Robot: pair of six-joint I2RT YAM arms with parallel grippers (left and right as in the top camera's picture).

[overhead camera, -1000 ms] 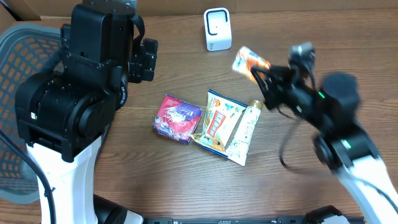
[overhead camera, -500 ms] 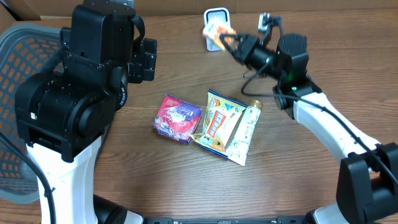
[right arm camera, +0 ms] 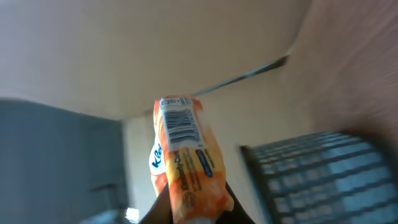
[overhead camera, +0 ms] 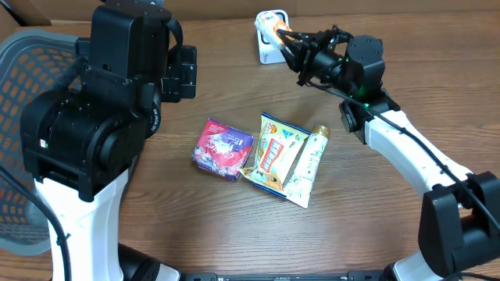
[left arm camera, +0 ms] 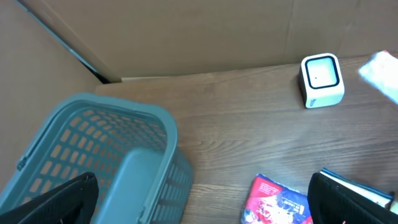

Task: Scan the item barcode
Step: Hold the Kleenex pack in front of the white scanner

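Note:
An orange-and-white packet (overhead camera: 274, 29) is pinched in my right gripper (overhead camera: 291, 40), which is shut on it and holds it right in front of the white scanner (overhead camera: 268, 51) at the table's back edge. The right wrist view has the packet (right arm camera: 188, 163) standing up between the fingers, its barcode (right arm camera: 180, 127) facing the camera. My left gripper (left arm camera: 202, 208) hangs open and empty, high over the table's left side, between the basket and the purple packet. From the left wrist the scanner (left arm camera: 321, 79) shows at upper right, with the packet (left arm camera: 382, 71) a blur beside it.
A teal basket (overhead camera: 31, 62) stands at the left edge. Mid-table lie a purple-red packet (overhead camera: 223, 148), a blue-and-yellow pouch (overhead camera: 273, 152) and a cream tube (overhead camera: 306, 168). A cardboard wall (left arm camera: 186, 31) backs the table.
My right arm has swung the orange packet leftward and back, from right of the scanner to just in front of it. The left arm has stayed still.

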